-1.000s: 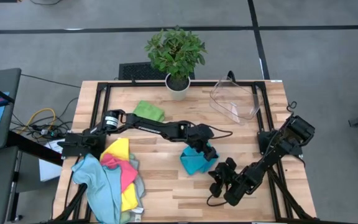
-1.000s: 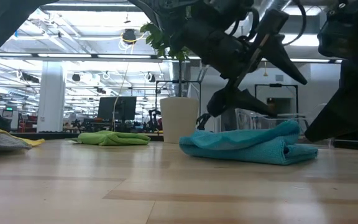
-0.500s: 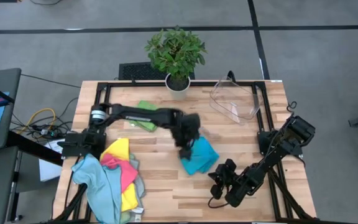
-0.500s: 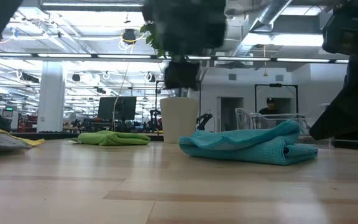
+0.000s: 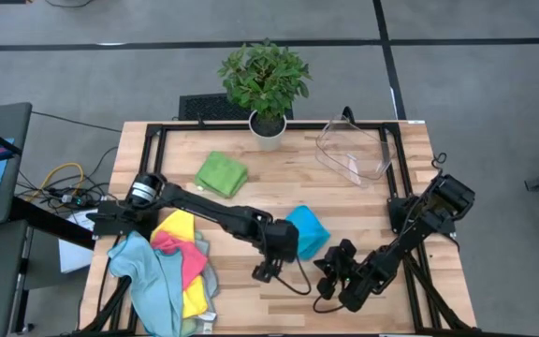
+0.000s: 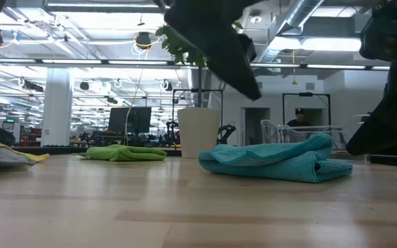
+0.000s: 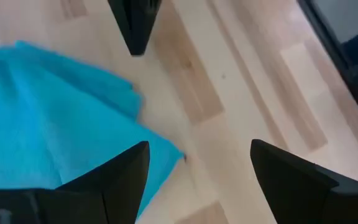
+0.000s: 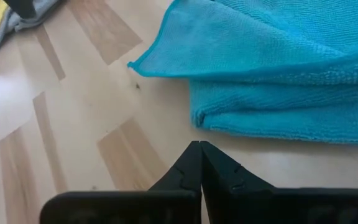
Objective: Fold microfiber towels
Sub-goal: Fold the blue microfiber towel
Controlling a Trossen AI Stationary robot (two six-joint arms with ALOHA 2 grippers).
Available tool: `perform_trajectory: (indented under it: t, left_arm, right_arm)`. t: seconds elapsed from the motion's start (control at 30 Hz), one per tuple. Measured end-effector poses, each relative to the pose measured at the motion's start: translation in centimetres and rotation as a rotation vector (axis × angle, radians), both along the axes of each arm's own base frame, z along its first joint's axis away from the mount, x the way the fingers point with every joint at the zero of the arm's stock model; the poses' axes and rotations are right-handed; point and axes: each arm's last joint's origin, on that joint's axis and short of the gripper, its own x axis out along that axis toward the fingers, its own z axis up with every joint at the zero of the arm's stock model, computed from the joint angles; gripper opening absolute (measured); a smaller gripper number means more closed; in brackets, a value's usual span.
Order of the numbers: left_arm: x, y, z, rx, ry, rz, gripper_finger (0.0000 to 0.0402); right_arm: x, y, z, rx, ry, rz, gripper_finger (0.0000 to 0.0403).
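Sitting mid-table, folded blue towel (image 5: 307, 231), soft nubby weave, long axis diagonal, loose corner poking toward left gripper (image 5: 267, 271), fingers spread wide, holding nothing. Right gripper (image 5: 332, 266) pinched closed, empty, just beside towel.

Left arm (image 6: 216, 41) in low view: dark blur, cut off at top edge. Blue towel (image 7: 48, 124) in left wrist view: cut off at edge, partly behind a finger (image 7: 126, 180). Towel pile (image 5: 171, 267): lower cloths buried, bottom cut off by edge. Pile in low view: only a sliver.
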Motion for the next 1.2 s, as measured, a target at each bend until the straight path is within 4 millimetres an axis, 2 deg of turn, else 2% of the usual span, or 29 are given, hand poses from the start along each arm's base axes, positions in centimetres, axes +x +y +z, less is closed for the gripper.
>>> perform_trajectory:
  t: [0.13,0.23,0.4,0.67,0.77,0.9,1.2]
  left_arm:
    - [-0.1,-0.4,-1.5,0.008,0.012,0.013,0.0273]
    - [0.0,-0.7,-2.3,0.023,-0.043,0.032,0.0273]
    - [0.1,-1.7,-3.0,0.167,-0.105,0.008,0.0273]
    - [0.3,-2.4,-5.7,0.201,-0.062,0.024,0.0267]
    - [0.3,-2.2,-5.7,0.252,-0.069,0.061,0.0260]
    - [0.2,-1.9,-6.0,0.257,-0.060,0.065,0.0241]
    - [-0.4,-1.5,-7.3,0.310,-0.042,0.132,0.0163]
  right_arm:
    - [-0.1,0.1,0.0,-0.001,0.003,0.004,0.0025]
    - [-0.1,0.1,0.0,0.006,0.002,0.000,0.0027]
    - [-0.1,0.1,0.0,0.013,-0.001,-0.005,0.0027]
    - [-0.3,0.3,0.0,0.028,-0.004,-0.011,0.0026]
    - [-0.3,0.3,0.0,0.034,-0.007,-0.013,0.0026]
    - [-0.4,0.4,0.0,0.037,-0.008,-0.010,0.0025]
    - [-0.4,0.4,0.0,0.047,-0.012,-0.020,0.0025]
